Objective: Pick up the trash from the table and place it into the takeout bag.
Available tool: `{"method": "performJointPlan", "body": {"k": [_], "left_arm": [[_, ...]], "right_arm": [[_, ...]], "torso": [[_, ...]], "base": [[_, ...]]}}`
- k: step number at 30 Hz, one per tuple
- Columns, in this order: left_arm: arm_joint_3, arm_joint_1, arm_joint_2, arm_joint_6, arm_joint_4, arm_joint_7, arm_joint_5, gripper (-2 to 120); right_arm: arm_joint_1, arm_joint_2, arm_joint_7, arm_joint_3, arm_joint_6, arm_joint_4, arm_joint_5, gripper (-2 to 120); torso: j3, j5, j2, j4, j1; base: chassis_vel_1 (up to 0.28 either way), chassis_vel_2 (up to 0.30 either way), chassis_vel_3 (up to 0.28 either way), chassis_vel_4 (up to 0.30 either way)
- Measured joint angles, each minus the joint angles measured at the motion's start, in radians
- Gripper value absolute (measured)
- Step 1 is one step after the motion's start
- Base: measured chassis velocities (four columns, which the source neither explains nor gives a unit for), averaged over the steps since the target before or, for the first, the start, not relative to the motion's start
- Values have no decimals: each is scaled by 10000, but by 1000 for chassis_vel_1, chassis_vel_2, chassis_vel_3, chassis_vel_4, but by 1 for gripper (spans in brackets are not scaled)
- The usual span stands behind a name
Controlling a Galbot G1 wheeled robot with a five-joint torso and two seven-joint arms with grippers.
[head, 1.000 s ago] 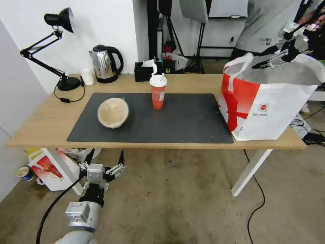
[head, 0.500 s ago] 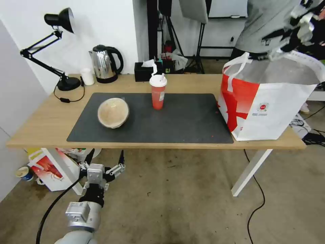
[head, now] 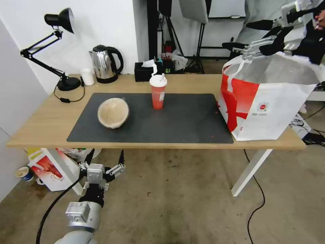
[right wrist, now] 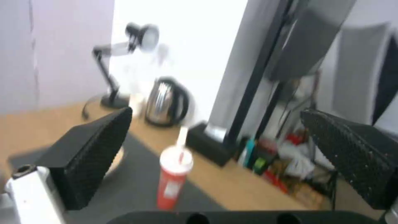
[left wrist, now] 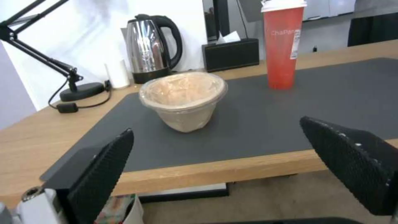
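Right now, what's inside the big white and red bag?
The takeout bag stands open on the table. Its silver foil lining shows near the top, but its front wall hides whatever lies deeper. The right pincer hangs open above its rim.

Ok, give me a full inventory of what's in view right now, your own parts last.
table: 1, light wood, white legs.
mat: 1, dark grey, centre of table.
tan lidded bowl: 1, on the mat's left part.
red drink cup: 1, white lid and straw, upright on mat.
takeout bag: 1, white and red, table's right end, open.
kettle: 1, steel, back of table.
tissue box: 1, black, beside kettle.
desk lamp: 1, black, back left.
left tool: open, low, before the table.
right tool: open, above the bag.
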Motion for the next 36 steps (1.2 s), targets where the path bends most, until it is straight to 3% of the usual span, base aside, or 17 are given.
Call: {"method": "performJointPlan", "body": {"k": [3, 5, 9, 12, 14, 17, 18, 20, 22, 23, 27, 36], "left_arm": [[-3, 1, 1, 0, 0, 0, 0, 100], [-1, 0, 0, 0, 0, 0, 0, 100], [-2, 0, 1, 0, 0, 0, 0, 100], [-2, 0, 1, 0, 0, 0, 0, 100], [1, 0, -1, 0, 1, 1, 0, 100], [0, 1, -1, 0, 0, 0, 0, 100], [0, 1, -1, 0, 0, 0, 0, 100], [0, 0, 0, 0, 0, 0, 0, 100], [1, 0, -2, 0, 0, 0, 0, 100], [1, 0, -2, 0, 0, 0, 0, 100], [0, 0, 0, 0, 0, 0, 0, 100], [1, 0, 0, 0, 0, 0, 0, 100]], "right_arm": [[-72, 453, 555, -99, 341, 455, -387, 100], [-245, 1364, 1365, -264, 751, 1117, -1155, 100], [-440, 2248, 1752, -301, 937, 1567, -1813, 100], [-1047, 3925, 1974, -253, 1003, 2292, -3030, 100], [-1210, 4237, 1974, -229, 1017, 2432, -3305, 100], [-2142, 5942, 1679, -142, 1138, 2759, -4676, 100], [-2142, 5942, 1679, -142, 1138, 2759, -4676, 100], [-2534, 6698, 1479, -146, 1249, 2764, -5209, 100], [-3175, 8033, 990, -283, 1598, 2755, -6353, 100], [-3175, 8033, 990, -283, 1598, 2755, -6353, 100], [-3883, 9827, 157, -858, 2787, 2725, -8697, 100], [-4583, 11610, -27, -2211, 4248, 2697, -10277, 100]], "torso": [[0, 1, 1, -1, 0], [1, 3, 0, -1, -1], [1, 0, 1, -1, 0], [1, 6, 1, -1, 0], [0, 4, 0, 0, 0], [0, 0, 1, 0, -1], [0, 0, 1, 0, -1], [0, 3, 1, 1, 0], [0, 6, 0, -3, 0], [0, 6, 0, -3, 0], [0, 0, 0, -1, 0], [0, 2, 0, 1, 1]], "base": [[0, 0, 0, 0], [0, 0, 0, 0], [0, 0, 0, 0], [0, 0, 0, 0], [0, 0, 0, 0], [0, 0, 0, 0], [0, 0, 0, 0], [0, 0, 0, 0], [0, 0, 0, 0], [0, 0, 0, 0], [0, 0, 0, 0], [0, 0, 0, 0]]}}
